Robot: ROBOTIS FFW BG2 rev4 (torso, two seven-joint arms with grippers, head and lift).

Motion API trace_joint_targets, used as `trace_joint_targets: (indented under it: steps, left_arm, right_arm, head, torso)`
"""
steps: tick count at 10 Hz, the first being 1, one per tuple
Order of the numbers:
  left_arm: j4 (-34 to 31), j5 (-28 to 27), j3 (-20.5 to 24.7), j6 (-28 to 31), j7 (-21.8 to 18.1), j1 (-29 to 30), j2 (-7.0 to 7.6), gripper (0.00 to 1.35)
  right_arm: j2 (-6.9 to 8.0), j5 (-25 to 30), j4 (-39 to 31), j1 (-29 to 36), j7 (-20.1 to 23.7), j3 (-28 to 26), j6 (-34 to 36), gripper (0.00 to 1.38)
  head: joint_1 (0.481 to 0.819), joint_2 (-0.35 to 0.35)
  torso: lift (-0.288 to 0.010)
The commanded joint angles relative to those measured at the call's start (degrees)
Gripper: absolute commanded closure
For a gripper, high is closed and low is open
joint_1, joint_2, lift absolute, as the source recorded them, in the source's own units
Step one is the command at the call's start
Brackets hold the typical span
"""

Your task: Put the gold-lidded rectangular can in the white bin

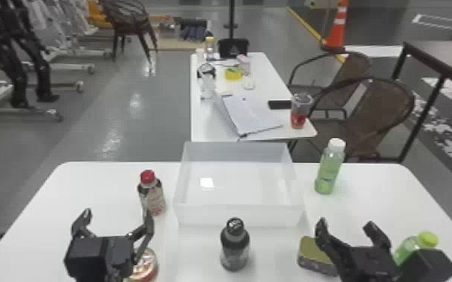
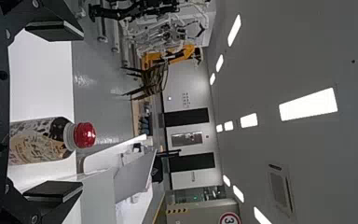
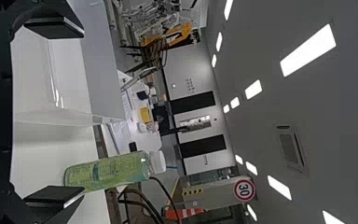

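Basically at the start: the gold-lidded rectangular can (image 1: pixel 314 255) sits on the table (image 1: pixel 97 183), outside the white bin (image 1: pixel 238 216), near its front right corner. Nothing done on the task as far as I can see; pick, lift, carry and release are all left. My right gripper (image 1: pixel 345 224) is spread wide with nothing between its fingers, and one finger overlaps the can's right end in the head view; can't tell if they touch. I'd use that arm: back off, come down over the can, close, then go up over the bin wall. Lime-capped bottle (image 1: pixel 412 248) is close by, could get knocked. Left gripper (image 1: pixel 117 213) is also wide and holds nothing, over by the round tin (image 1: pixel 145 265).

Views: head gives me the can, its gold lid and the dark bottle (image 1: pixel 234 245) left of it. Right wrist looks outward, with the white-capped green bottle (image 3: pixel 109 171) and the bin's side, plus ceiling lights (image 3: pixel 307 50). Left wrist gets the red-capped bottle (image 2: pixel 46 140) up close, label and all.
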Motion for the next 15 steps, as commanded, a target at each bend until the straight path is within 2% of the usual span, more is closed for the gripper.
trace_joint_targets:
  steps: [1,5,6,7,8,9,11,13,14,15]
  left_arm:
    - [0.0,0.04,-0.1,0.0,0.0,-0.08,0.22,0.17]
    - [0.0,-0.22,-0.1,-0.26,0.0,-0.17,0.4,0.17]
    - [0.0,-0.13,-0.1,-0.26,0.0,-0.17,0.4,0.17]
    - [0.0,-0.05,-0.1,-0.18,0.0,-0.17,0.48,0.17]
    - [0.0,-0.05,-0.1,-0.09,0.0,-0.17,0.57,0.17]
    - [0.0,0.04,-0.1,0.18,0.0,-0.17,0.57,0.17]
    - [0.0,0.39,-0.1,0.09,0.0,-0.08,0.75,0.17]
    - [0.0,0.75,-0.36,0.09,0.0,-0.26,1.01,0.17]
    - [0.0,0.92,-0.45,0.09,0.0,-0.35,1.19,0.17]
    - [0.09,1.19,-0.54,0.26,0.0,-0.35,1.19,0.17]
  right_arm:
    - [0.0,-0.19,-0.09,0.0,0.2,-0.01,0.28,0.13]
    - [0.0,-0.1,-0.18,-0.09,0.38,-0.01,0.81,0.13]
    - [-0.09,0.07,-0.53,-0.53,1.34,-0.01,2.74,0.13]
    - [-0.44,0.34,-1.93,-1.32,3.1,-0.28,7.49,0.13]
    - [-1.41,1.04,-4.04,-2.28,5.74,-1.07,12.94,0.13]
    - [-2.72,1.21,-6.24,-2.72,5.91,-1.15,15.75,0.13]
    - [-2.9,2.62,-10.99,-4.74,8.02,-4.58,27.26,0.13]
    - [-2.9,10.27,-14.42,-11.34,21.21,-10.38,45.19,0.13]
    - [-3.25,12.99,-14.42,-14.85,28.5,-12.32,51.61,0.13]
    - [-5.89,13.34,-13.89,-18.1,34.74,-12.93,58.38,0.13]
  head:
    - [0.549,0.0]
    - [0.549,0.0]
    - [0.549,0.0]
    - [0.549,0.0]
    - [0.549,0.0]
    - [0.549,0.0]
    - [0.549,0.0]
    - [0.549,0.0]
    - [0.549,0.0]
    - [0.549,0.0]
  torso:
    - [-0.1]
    - [-0.1]
    - [-0.1]
    - [-0.1]
    - [-0.1]
    - [-0.1]
    - [-0.1]
    - [-0.1]
    - [-0.1]
    - [-0.1]
